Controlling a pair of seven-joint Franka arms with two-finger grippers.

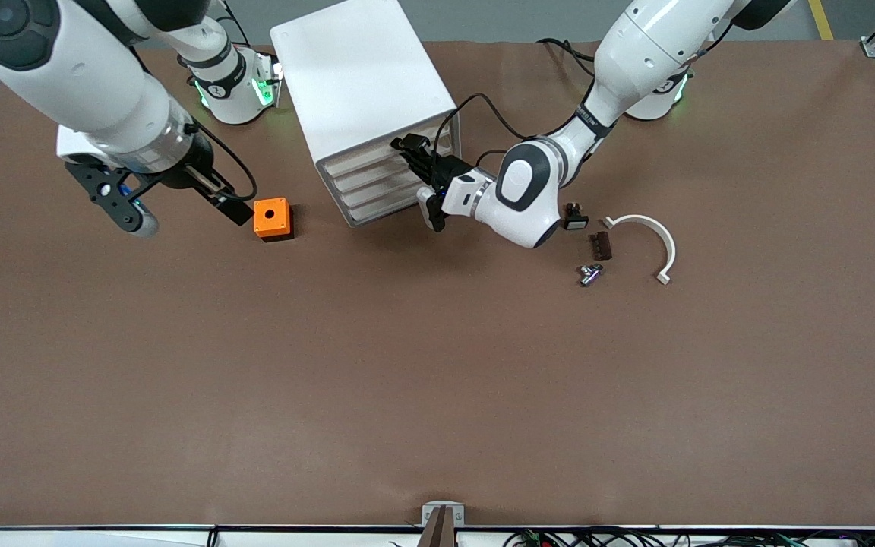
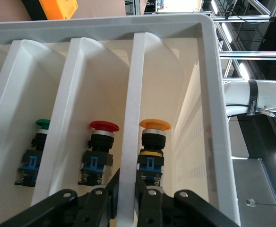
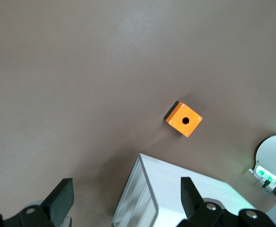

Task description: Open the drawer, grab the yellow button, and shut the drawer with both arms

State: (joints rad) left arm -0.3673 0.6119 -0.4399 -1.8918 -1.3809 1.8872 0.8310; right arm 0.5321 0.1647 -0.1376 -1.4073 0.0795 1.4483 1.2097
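The white cabinet [image 1: 354, 83] stands between the arms' bases with its four drawers facing the left arm's end. My left gripper [image 1: 416, 158] is at the uppermost drawer [image 1: 365, 156], shut on that drawer's white front lip [image 2: 133, 118], one finger on each side of it. The left wrist view looks into the drawers. The button [image 2: 154, 124] with the orange cap lies in the uppermost one, just past the left gripper [image 2: 127, 189]. My right gripper [image 1: 191, 216] hangs open over the table beside the orange cube [image 1: 271, 219], holding nothing.
A red-capped button [image 2: 104, 126] and a green-capped one [image 2: 42, 123] lie in the lower drawers. Toward the left arm's end lie a small black piece [image 1: 575, 216], a brown part [image 1: 601, 245], a metal part [image 1: 590, 273] and a white curved strip [image 1: 654, 239].
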